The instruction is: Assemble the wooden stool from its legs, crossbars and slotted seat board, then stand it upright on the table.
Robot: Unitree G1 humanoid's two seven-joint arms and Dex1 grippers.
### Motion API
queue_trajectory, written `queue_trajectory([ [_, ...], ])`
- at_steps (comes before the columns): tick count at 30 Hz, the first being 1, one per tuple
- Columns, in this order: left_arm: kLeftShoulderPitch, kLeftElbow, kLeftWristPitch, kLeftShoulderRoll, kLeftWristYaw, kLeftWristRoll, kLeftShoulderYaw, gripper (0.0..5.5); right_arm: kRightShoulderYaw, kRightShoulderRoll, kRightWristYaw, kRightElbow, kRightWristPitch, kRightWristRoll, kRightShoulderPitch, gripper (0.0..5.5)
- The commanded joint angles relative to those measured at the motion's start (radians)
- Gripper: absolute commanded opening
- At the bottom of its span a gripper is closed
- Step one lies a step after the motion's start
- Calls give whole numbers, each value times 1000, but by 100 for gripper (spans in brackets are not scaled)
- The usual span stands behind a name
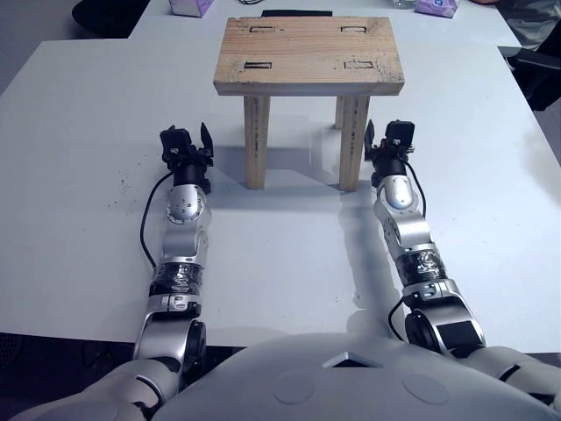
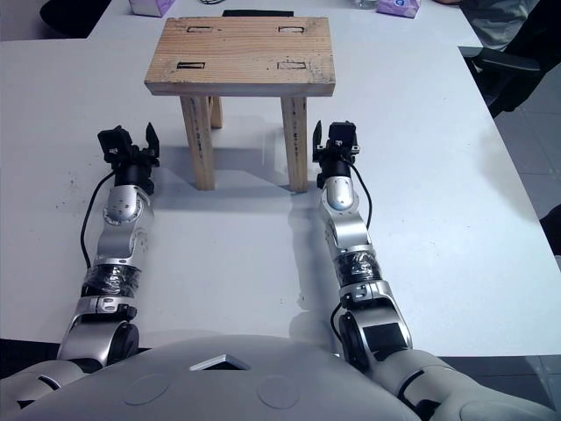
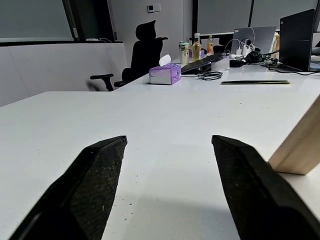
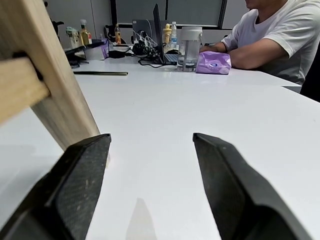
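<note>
Stool [image 1: 308, 53] stands upright; rear legs [image 1: 339, 112] seem mostly hidden.

Place: an office, with a long white table [image 3: 150, 110] carrying workstations.
Signs: black swivel chair [image 3: 145, 52], open laptop [image 3: 298, 37], loose cables [image 3: 210, 76], drink bottles [image 3: 196, 50], and a purple tissue box [image 3: 167, 74].

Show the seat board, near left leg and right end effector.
seat board [image 1: 307, 53], left eye view, top.
near left leg [image 1: 256, 145], left eye view, middle.
right end effector [image 4: 150, 137], right wrist view, between fingertips.
</note>
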Motion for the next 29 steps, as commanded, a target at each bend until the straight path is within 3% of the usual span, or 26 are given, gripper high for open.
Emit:
queue_trajectory([
  [1,-10,29,-3,-27,2,26,6,316,-11,-9,27,36,-11,-29,-29,303],
  [13,-93,142,55,-114,75,98,0,316,-85,1,-35,291,-44,-76,-209,303],
  [29,-94,162,-9,-156,69,71,60,316,-64,18,-47,262,-41,-132,-180,303],
])
